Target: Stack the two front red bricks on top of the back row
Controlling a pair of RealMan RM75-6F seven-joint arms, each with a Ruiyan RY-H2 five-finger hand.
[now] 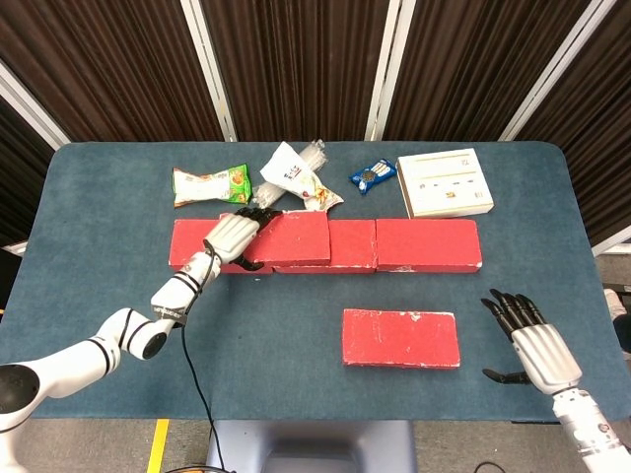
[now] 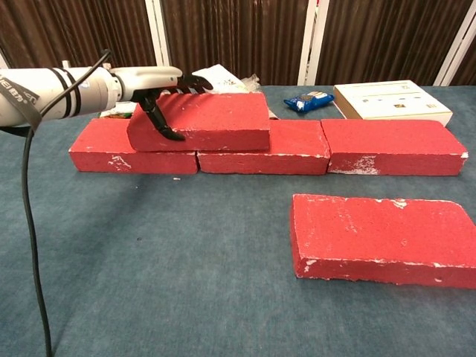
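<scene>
Three red bricks form the back row (image 1: 426,245) (image 2: 393,146). A fourth red brick (image 1: 292,236) (image 2: 210,120) lies on top of that row, over the seam between the left and middle bricks. My left hand (image 1: 233,234) (image 2: 154,83) grips its left end, fingers over the top and thumb on the front face. Another red brick (image 1: 401,338) (image 2: 383,238) lies flat alone in front. To its right, my right hand (image 1: 533,351) hovers with fingers spread, holding nothing; the chest view does not show it.
Behind the row lie a green snack bag (image 1: 210,183), a white packet (image 1: 294,174), a blue packet (image 1: 372,175) (image 2: 310,100) and a white box (image 1: 445,182) (image 2: 390,102). A black cable (image 2: 28,223) hangs from my left arm.
</scene>
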